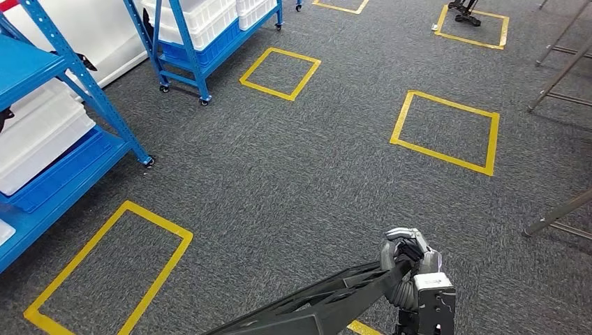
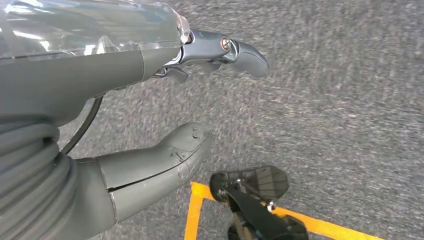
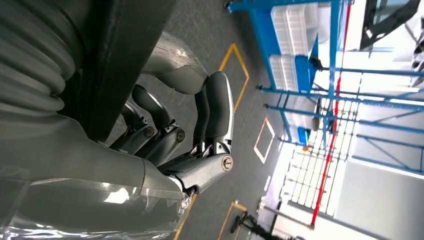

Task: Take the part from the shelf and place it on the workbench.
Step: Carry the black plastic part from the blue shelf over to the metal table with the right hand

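The part (image 1: 314, 303) is a long black metal frame that runs across the bottom of the head view. My right hand (image 1: 408, 255) grips its far end over the grey carpet. In the right wrist view the fingers (image 3: 215, 115) curl round the black part (image 3: 125, 55). In the left wrist view my left hand (image 2: 190, 100) hangs above the carpet. Its thumb (image 2: 165, 160) and fingers (image 2: 225, 50) are apart with nothing between them.
A blue shelf (image 1: 84, 91) with white bins (image 1: 35, 139) stands at the left. A second blue shelf on wheels (image 1: 202, 42) is further back. Yellow tape squares (image 1: 447, 132) mark the carpet. Grey metal stand legs (image 1: 558, 70) rise at the right, and another leg (image 1: 558, 216) lies lower.
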Controlling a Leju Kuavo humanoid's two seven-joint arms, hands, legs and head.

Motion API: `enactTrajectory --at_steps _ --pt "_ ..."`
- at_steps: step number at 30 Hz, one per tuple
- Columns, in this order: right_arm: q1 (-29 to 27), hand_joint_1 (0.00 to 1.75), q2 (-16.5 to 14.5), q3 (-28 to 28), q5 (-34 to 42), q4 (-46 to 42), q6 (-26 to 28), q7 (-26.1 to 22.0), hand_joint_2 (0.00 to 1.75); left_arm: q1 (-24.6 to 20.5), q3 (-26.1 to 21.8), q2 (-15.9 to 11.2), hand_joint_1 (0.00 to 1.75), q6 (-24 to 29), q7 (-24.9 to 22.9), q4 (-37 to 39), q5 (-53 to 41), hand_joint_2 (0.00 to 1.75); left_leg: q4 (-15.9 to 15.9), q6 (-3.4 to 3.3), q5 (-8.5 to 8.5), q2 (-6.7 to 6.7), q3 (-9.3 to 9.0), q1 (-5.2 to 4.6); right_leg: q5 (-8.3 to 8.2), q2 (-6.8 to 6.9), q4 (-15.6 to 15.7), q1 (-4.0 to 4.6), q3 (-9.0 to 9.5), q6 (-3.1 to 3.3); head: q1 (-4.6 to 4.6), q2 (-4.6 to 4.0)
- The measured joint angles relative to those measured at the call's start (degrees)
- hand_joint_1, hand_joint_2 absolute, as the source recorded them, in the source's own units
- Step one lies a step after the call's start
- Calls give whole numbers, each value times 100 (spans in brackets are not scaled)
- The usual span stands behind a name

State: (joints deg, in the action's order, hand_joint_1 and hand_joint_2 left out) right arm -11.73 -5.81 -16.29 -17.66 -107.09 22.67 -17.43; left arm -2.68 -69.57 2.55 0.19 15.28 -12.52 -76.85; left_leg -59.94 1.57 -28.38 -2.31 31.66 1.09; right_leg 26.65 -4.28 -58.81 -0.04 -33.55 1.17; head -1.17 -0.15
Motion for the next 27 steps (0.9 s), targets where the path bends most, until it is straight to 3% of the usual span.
enactTrajectory --at_steps 2,4,5,7,9,10,11,12,14,16,19,21,23,25,26,27 --pt "4 175 0 2 0 8 -3 1 175 -2 0 -2 0 1 -5 -1 -5 175 177 -42 6 -94 -66 -18 -14 -90 -18 -11 -45 -65 1 0" --pt "-1 175 0 3 0 12 -4 1 175 -13 0 -1 0 1 -9 -1 -13 175 218 -110 45 -4 -78 -15 -30 -120 -18 -24 -71 -136 4 0" --pt "1 175 0 3 0 13 -4 1 175 -21 0 1 0 1 -9 -1 -15 175 247 -152 67 47 -92 -6 17 -36 -81 -21 -101 -167 12 0" --pt "14 175 0 3 0 17 -3 -1 175 -26 0 3 0 1 -8 0 -17 175 289 -217 97 157 -107 4 292 226 -517 -23 -302 -218 45 0" --pt "17 175 0 3 1 23 1 -2 175 -10 0 2 0 1 -9 -1 -17 175 291 -239 92 275 -101 -10 647 358 -1260 -45 -670 -264 70 0" --pt "10 175 0 3 2 27 2 -3 175 -4 0 2 0 1 -12 0 -18 175 290 -239 86 337 -100 -12 714 375 -1511 -60 -797 -281 70 0" --pt "4 175 0 3 2 30 4 -3 175 -3 0 1 0 1 -14 0 -20 175 288 -235 78 397 -103 -14 672 390 -1564 -72 -824 -292 71 0" --pt "1 175 0 3 2 32 4 -3 175 -5 0 1 0 0 -16 0 -24 175 286 -224 67 449 -114 -14 523 417 -1369 -81 -720 -295 71 0" --pt "4 175 0 3 1 34 5 -4 175 -10 0 1 0 -1 -18 0 -31 175 280 -183 35 536 -152 -21 170 580 -581 -72 -290 -271 72 0" --pt "8 175 0 4 2 34 7 -8 175 -15 0 1 0 -2 -18 0 -32 175 271 -121 2 599 -183 -41 28 698 -60 -32 -18 -209 63 0" --pt "5 175 -1 7 2 33 9 -11 175 -39 0 2 0 -3 -20 0 -37 175 282 -23 -26 687 -209 -41 15 598 30 2 -7 -108 55 0" --pt "16 175 -6 8 2 31 11 -10 175 -50 1 5 0 -6 -22 0 -45 175 92 25 -185 581 -148 -20 -13 518 81 -19 13 -24 46 0" --pt "36 175 -20 8 4 33 11 -5 175 -43 2 5 0 -8 -33 0 -50 175 -565 43 -543 383 141 -8 -21 433 100 -19 25 37 23 0" --pt "45 175 -30 8 7 40 13 5 175 -25 1 2 0 -8 -49 0 -53 175 -1268 51 -790 298 495 -8 -16 325 91 -3 25 57 9 0" --pt "44 175 -31 8 8 44 14 10 175 -19 1 1 0 -8 -51 0 -56 175 -1375 50 -760 288 568 -8 -14 268 83 2 27 59 9 0" --pt "44 175 -31 8 9 47 15 17 175 -16 0 1 0 -8 -53 0 -60 175 -1248 43 -613 280 533 -8 -10 206 70 4 31 55 7 0"
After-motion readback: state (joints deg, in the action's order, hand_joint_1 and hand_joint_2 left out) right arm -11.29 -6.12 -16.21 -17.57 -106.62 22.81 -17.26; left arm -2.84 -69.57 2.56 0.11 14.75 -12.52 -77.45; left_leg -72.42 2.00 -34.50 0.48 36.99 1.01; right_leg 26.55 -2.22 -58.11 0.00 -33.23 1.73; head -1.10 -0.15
